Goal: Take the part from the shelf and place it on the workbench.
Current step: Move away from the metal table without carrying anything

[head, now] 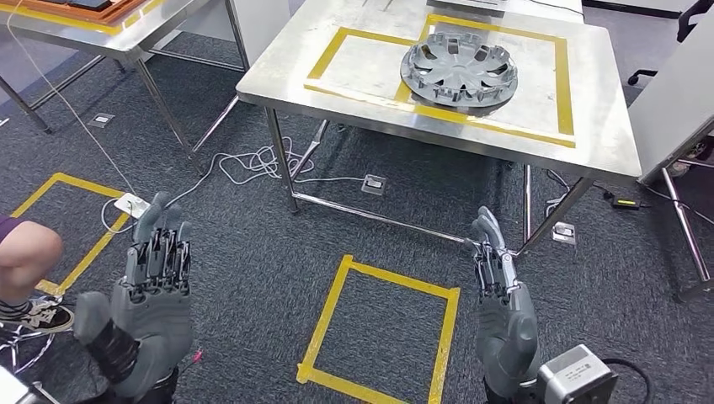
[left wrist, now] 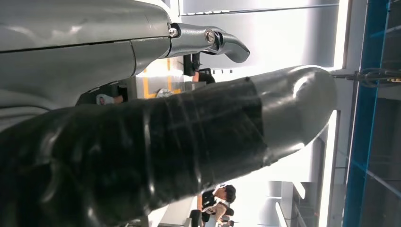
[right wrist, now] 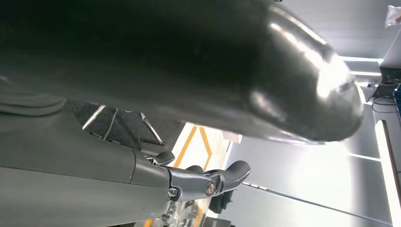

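The part, a round grey wheel cover (head: 459,69), lies flat on the steel workbench (head: 337,93) inside a yellow tape rectangle, ahead and to the right. My left hand (head: 156,286) is raised low at the left, fingers straight and together, holding nothing. My right hand (head: 503,307) is raised low at the right, also with straight fingers and nothing in it. Both hands are well short of the bench, over the dark carpet. In the left wrist view the left hand (left wrist: 156,137) has its thick thumb close up; in the right wrist view the right hand (right wrist: 179,66) looks the same.
A yellow tape square (head: 383,328) marks the carpet between my hands. A second steel table (head: 101,34) stands at the far left. White cables (head: 253,164) trail under the bench. A person's leg (head: 25,252) and shoe are at the left edge. Another table edge (head: 674,109) is at right.
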Robot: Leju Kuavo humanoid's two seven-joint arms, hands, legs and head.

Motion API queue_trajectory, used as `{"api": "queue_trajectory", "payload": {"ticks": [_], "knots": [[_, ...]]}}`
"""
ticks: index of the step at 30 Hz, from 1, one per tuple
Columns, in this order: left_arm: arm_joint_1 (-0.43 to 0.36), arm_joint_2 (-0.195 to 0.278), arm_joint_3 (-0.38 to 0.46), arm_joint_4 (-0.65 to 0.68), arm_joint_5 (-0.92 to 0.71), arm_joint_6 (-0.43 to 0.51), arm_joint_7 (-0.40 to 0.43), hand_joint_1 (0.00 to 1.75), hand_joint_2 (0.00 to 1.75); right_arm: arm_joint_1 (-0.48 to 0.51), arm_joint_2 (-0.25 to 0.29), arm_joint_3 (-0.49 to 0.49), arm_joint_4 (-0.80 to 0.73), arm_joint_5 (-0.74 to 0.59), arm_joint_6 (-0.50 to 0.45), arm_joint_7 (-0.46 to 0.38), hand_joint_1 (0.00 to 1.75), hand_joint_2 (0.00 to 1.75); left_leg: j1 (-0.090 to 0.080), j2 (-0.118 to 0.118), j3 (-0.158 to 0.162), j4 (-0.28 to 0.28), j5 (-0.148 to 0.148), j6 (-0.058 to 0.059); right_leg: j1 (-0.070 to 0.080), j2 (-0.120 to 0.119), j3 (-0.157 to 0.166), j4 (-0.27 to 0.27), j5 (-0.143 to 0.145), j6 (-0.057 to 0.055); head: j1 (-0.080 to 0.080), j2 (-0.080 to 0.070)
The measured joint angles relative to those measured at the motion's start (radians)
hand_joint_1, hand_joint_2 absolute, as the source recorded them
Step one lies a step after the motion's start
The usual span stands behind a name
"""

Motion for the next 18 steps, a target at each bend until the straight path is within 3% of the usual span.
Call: {"api": "queue_trajectory", "payload": {"ticks": [2,4,7,9,11,12,13,14,15,16,18], "knots": [[-0.001,0.001,0.001,0.0,0.002,-0.001,0.0,0.0,0.0,-0.001,0.0,0.0,0.0,0.0,-0.001,0.0,0.0,0.0,-0.001,-0.011,0.09,-0.125,0.014,0.009,0.001,0.007,-0.022,0.017,0.007,0.007,-0.004,0.0],[-0.001,0.001,0.001,0.0,0.003,-0.002,-0.002,0.0,0.0,-0.001,0.0,0.0,0.0,0.0,-0.003,0.0,0.0,0.0,-0.004,-0.019,0.136,-0.193,0.0,0.017,0.001,0.011,-0.037,0.029,0.016,0.018,-0.004,0.0],[-0.002,0.001,0.001,0.0,0.003,-0.002,-0.003,0.0,0.0,0.0,-0.001,0.0,0.0,0.0,-0.004,0.0,0.0,0.0,-0.004,-0.01,0.126,-0.203,0.017,0.036,-0.002,0.017,-0.053,0.037,0.023,0.036,-0.002,0.0],[-0.002,0.0,0.001,0.0,0.003,-0.002,-0.003,0.0,0.0,0.0,-0.002,0.0,0.0,0.0,-0.005,0.0,0.0,0.0,0.0,-0.002,0.109,-0.207,0.035,0.048,-0.007,0.016,-0.082,0.096,-0.034,0.049,0.008,0.0],[-0.002,0.0,0.001,0.0,0.003,-0.003,-0.002,0.0,0.0,0.0,-0.002,0.0,0.0,-0.001,-0.005,0.0,0.0,0.0,-0.002,0.005,0.085,-0.205,0.053,0.053,-0.015,0.013,-0.12,0.218,-0.12,0.062,0.021,0.0],[-0.001,0.0,0.001,0.0,0.003,-0.003,-0.002,0.0,0.0,0.0,-0.002,0.0,0.0,-0.001,-0.005,0.0,0.0,0.0,-0.003,0.01,0.07,-0.204,0.063,0.053,-0.018,0.012,-0.129,0.274,-0.144,0.066,0.026,0.0],[-0.001,0.0,0.001,0.0,0.003,-0.003,-0.002,0.0,0.0,0.0,-0.002,0.0,0.0,-0.001,-0.005,0.0,0.0,0.0,-0.003,0.014,0.055,-0.203,0.073,0.052,-0.02,0.012,-0.127,0.302,-0.147,0.068,0.029,0.0],[-0.001,0.0,0.001,0.0,0.003,-0.003,-0.002,0.0,0.0,0.0,-0.002,0.0,0.0,-0.001,-0.006,0.0,0.0,0.0,-0.003,0.019,0.041,-0.201,0.082,0.051,-0.021,0.011,-0.11,0.299,-0.131,0.069,0.032,0.0],[-0.001,0.0,0.001,0.0,0.003,-0.003,-0.003,0.0,0.0,0.0,-0.002,0.0,0.0,-0.001,-0.006,0.0,0.0,0.0,-0.003,0.023,0.028,-0.199,0.09,0.049,-0.021,0.009,-0.074,0.257,-0.102,0.068,0.035,0.0],[-0.001,0.0,0.001,0.0,0.003,-0.003,-0.003,0.0,0.0,0.0,-0.002,0.0,0.0,-0.001,-0.006,0.0,0.0,0.0,-0.003,0.027,0.018,-0.197,0.098,0.047,-0.02,0.003,-0.028,0.19,-0.084,0.065,0.038,0.0],[0.0,0.0,0.001,0.0,0.003,-0.003,-0.003,0.0,0.0,-0.001,-0.002,0.0,0.0,-0.001,-0.006,0.0,0.0,0.0,-0.003,0.036,0.006,-0.197,0.115,0.037,-0.013,-0.015,0.061,0.055,-0.08,0.054,0.039,0.0]]}}
